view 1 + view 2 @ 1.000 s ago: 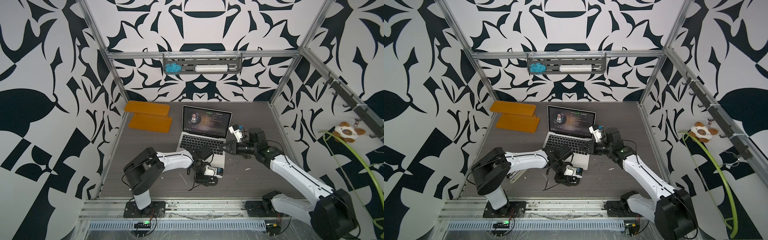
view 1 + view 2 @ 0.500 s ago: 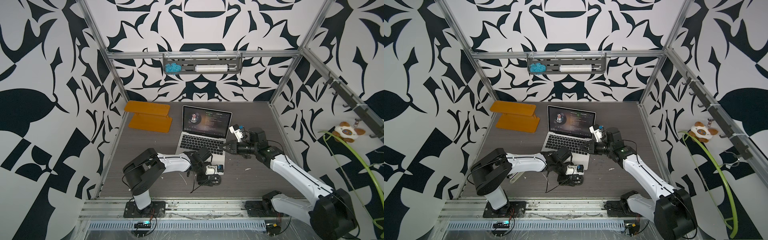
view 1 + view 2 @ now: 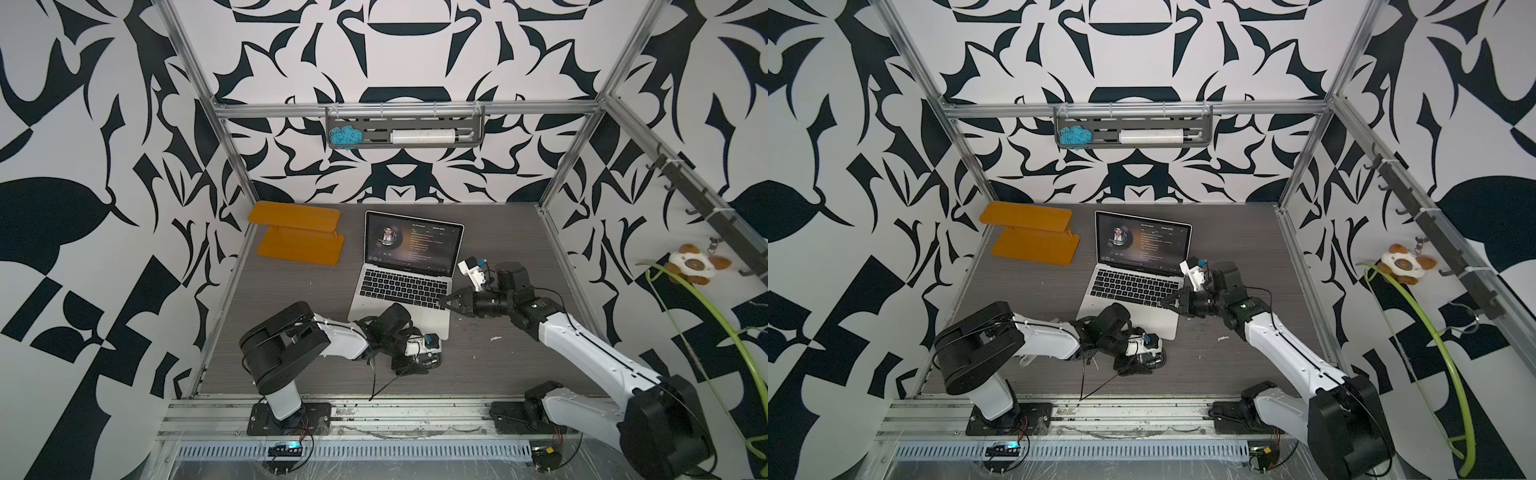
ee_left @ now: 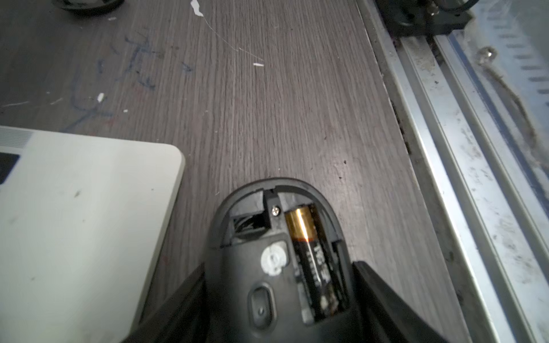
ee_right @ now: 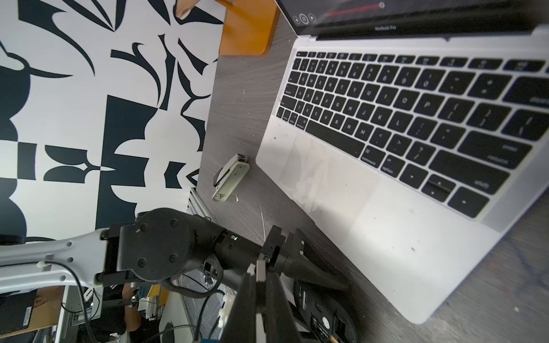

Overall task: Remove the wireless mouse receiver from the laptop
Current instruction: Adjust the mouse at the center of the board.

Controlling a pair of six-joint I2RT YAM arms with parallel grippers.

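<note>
The silver laptop stands open mid-table, its screen lit. My right gripper hovers over the laptop's front right edge, shut on the wireless mouse receiver, whose pale metal end sticks out past the fingertips. A black mouse lies upside down on the table by the laptop's front right corner. Its battery is bared, with an empty slot beside it. My left gripper has a finger against each side of the mouse.
An orange stand sits at the back left. A small pale piece lies by the laptop's left side. The metal rail runs along the table's front edge. A wall shelf hangs at the back.
My left gripper has shifted slightly to the right along the laptop's front edge, with the mouse between its fingers. The right arm has moved slightly down.
</note>
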